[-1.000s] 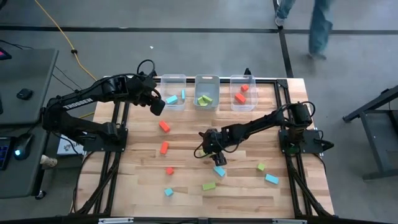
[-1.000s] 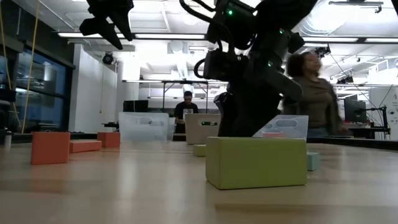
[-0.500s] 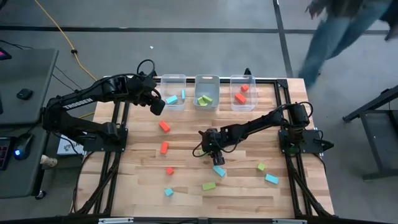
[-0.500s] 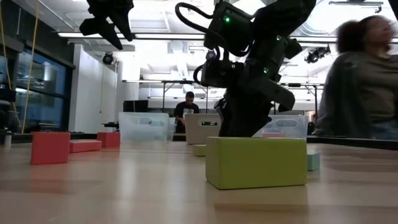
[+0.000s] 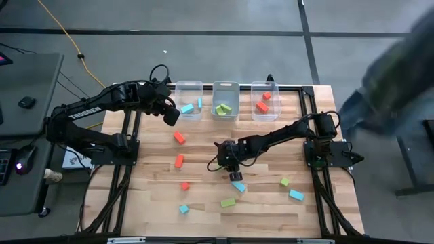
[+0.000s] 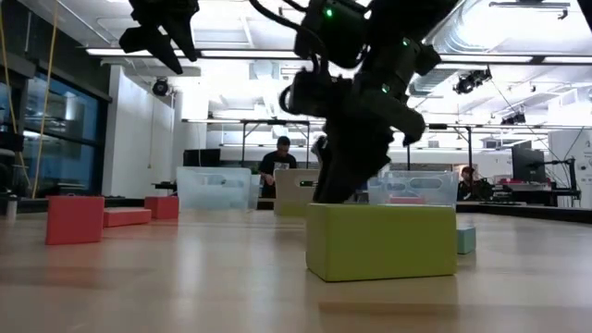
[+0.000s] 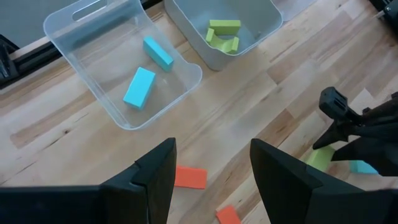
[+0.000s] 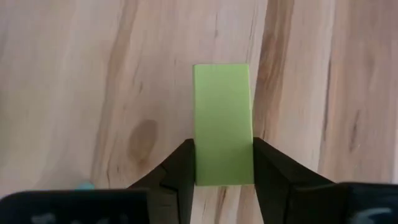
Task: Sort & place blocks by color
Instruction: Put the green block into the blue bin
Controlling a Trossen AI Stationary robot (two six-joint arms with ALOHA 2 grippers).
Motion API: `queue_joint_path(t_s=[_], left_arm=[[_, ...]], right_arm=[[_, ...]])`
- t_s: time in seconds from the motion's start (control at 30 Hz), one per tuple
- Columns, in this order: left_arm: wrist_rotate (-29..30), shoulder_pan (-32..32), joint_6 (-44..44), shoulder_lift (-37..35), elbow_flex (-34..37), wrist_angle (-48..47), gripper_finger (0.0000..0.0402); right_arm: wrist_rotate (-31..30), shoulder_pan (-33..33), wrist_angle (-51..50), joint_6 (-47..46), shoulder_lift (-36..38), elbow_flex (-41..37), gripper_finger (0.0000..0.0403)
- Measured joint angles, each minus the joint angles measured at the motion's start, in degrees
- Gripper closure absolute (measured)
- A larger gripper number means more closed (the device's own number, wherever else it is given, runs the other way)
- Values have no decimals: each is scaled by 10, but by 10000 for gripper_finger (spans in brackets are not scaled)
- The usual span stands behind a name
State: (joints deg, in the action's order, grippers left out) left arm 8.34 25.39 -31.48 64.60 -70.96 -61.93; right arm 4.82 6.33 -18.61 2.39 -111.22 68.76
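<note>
Lime green bar block (image 8: pixel 222 123): table centre, clamped between right gripper (image 8: pixel 222 171) fingers across narrow width. Judged light, rigid, smooth-sided; long flat faces suit grip. Left gripper (image 7: pixel 211 174): spread, empty, at blue bin's (image 7: pixel 87 25) 7 o'clock.

Right arm stretched out low from its base toward mid-bench, wrist pitched down. Right end effector (image 8: pixel 222 163) pointing at the bench surface, both fingers (image 8: pixel 180 168) pressed flat against the long sides of a green block (image 8: pixel 222 124), no gap either side. From above the same end effector (image 5: pixel 229 161) sits at the tip of the extended forearm. Left arm folded back at the elbow, held high, idle. Left end effector (image 7: pixel 211 174) spread apart with nothing between the fingers, well apart from the right end effector.
</note>
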Motion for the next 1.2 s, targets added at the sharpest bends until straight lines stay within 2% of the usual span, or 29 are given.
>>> queue_joint_path(t_s=[0.43,0.87,1.03,1.2], left_arm=[[0,0,21,0,0,0,216],[0,0,68,3,0,0,216],[0,0,90,3,0,0,216],[0,0,104,3,0,0,216]], right_arm=[[-79,-52,-89,42,0,96,294],[-139,-174,-179,82,2,253,295],[-145,-223,-184,76,2,279,295],[-145,-275,-186,30,2,280,295]])
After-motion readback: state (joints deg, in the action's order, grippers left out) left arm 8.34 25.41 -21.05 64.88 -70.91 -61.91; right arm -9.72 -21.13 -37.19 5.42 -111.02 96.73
